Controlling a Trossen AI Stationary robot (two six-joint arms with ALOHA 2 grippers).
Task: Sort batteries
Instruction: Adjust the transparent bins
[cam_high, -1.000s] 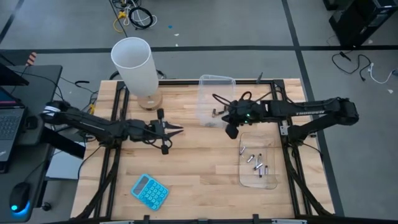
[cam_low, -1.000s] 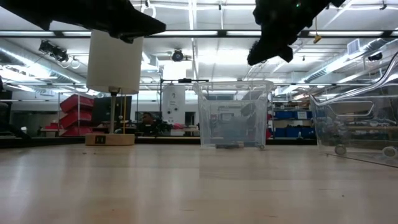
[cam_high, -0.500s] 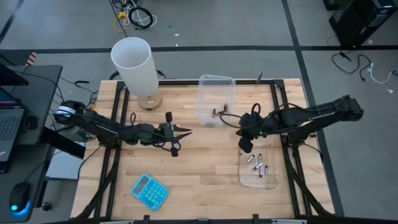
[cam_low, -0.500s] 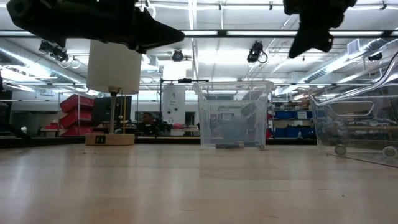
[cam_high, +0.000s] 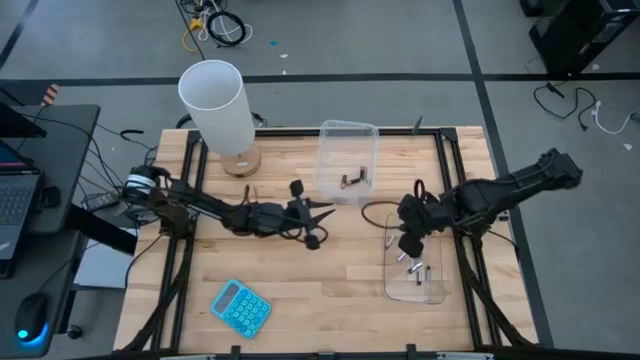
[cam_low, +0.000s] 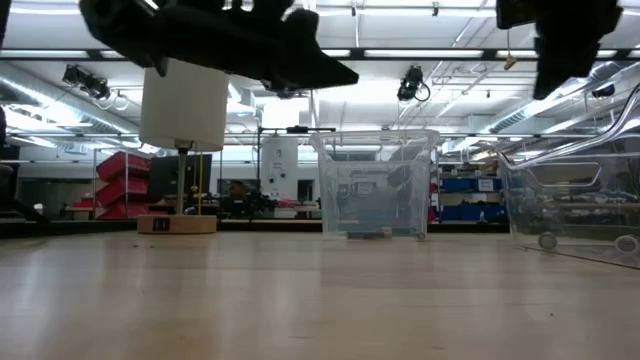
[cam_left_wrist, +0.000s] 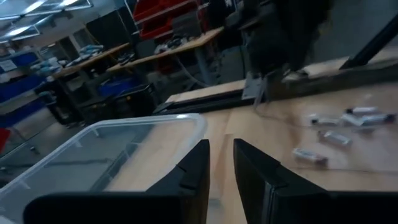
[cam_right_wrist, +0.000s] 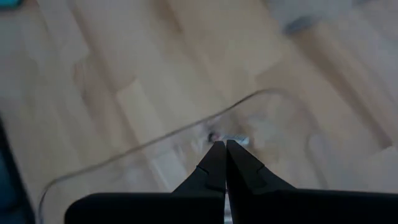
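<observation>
Several small batteries (cam_high: 412, 262) lie on the floor of a shallow clear tub (cam_high: 437, 290) at the near right, and three more (cam_high: 351, 180) in a taller clear tub (cam_high: 347, 135) at the far middle. My right gripper (cam_high: 408, 246) hangs shut over the near tub's far-left corner, pointing steeply down; its wrist view shows the tips (cam_right_wrist: 222, 144) above the tub rim (cam_right_wrist: 155, 146), next to one battery (cam_right_wrist: 237, 140). My left gripper (cam_high: 326, 208) reaches level over the table's middle, just near of the tall tub. Its fingers (cam_left_wrist: 221, 144) stand slightly apart with nothing between them.
A tall white cylinder (cam_high: 215, 105) on a wooden base stands at the far left. A blue calculator (cam_high: 241, 306) lies near the front left edge. Bare wood lies between the two arms and along the front.
My left gripper has travelled toward the table's right, closing on the tall tub, and sunk a little. My right gripper has swung away from the tall tub toward the near right, over the shallow tub, and has tipped steeply downward, staying shut.
</observation>
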